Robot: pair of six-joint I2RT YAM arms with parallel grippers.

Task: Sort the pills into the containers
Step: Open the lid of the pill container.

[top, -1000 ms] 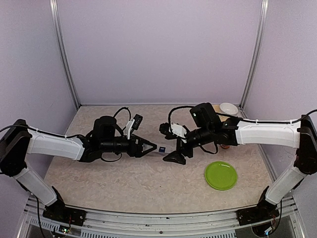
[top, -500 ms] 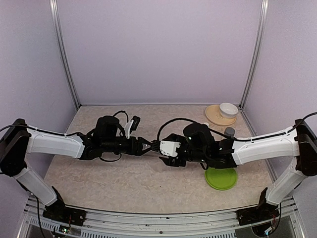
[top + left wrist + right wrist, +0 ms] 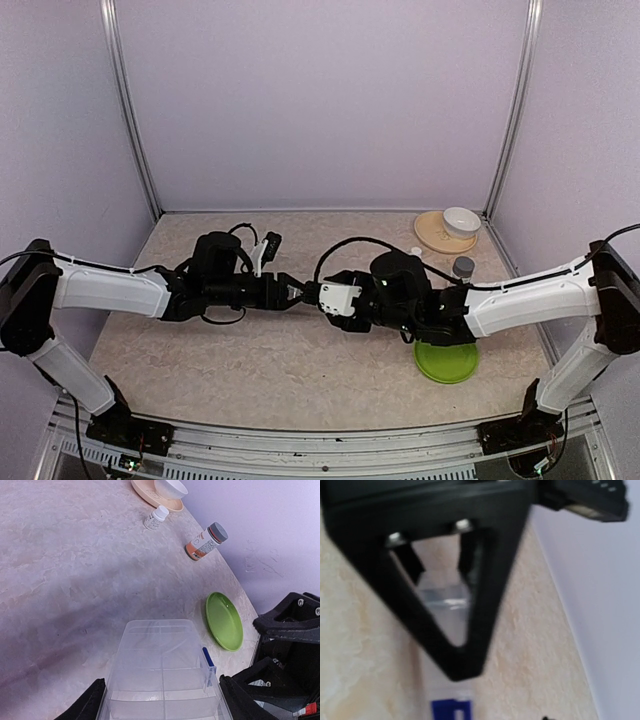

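Note:
The clear plastic pill organiser (image 3: 162,670) with a small blue latch (image 3: 208,660) sits between the fingers of my left gripper (image 3: 162,692), which is shut on its two long sides. Its compartments look empty; no pills show. In the top view my left gripper (image 3: 294,292) and right gripper (image 3: 314,293) meet tip to tip at the table's middle, hiding the organiser. The blurred right wrist view shows the left gripper's black finger frame (image 3: 470,630) close up, with clear plastic (image 3: 445,600) and the blue latch (image 3: 449,711). The right gripper's own fingers do not show.
A green plate (image 3: 446,360) lies right of centre, partly under my right arm. At the back right stand an amber bottle with a grey cap (image 3: 462,267), a small white bottle (image 3: 416,253), and a white bowl (image 3: 460,219) on a tan plate (image 3: 436,235).
My right arm has turned its gripper and partly closed it by the left gripper's tip. The left gripper has stayed on the organiser, shifting slightly.

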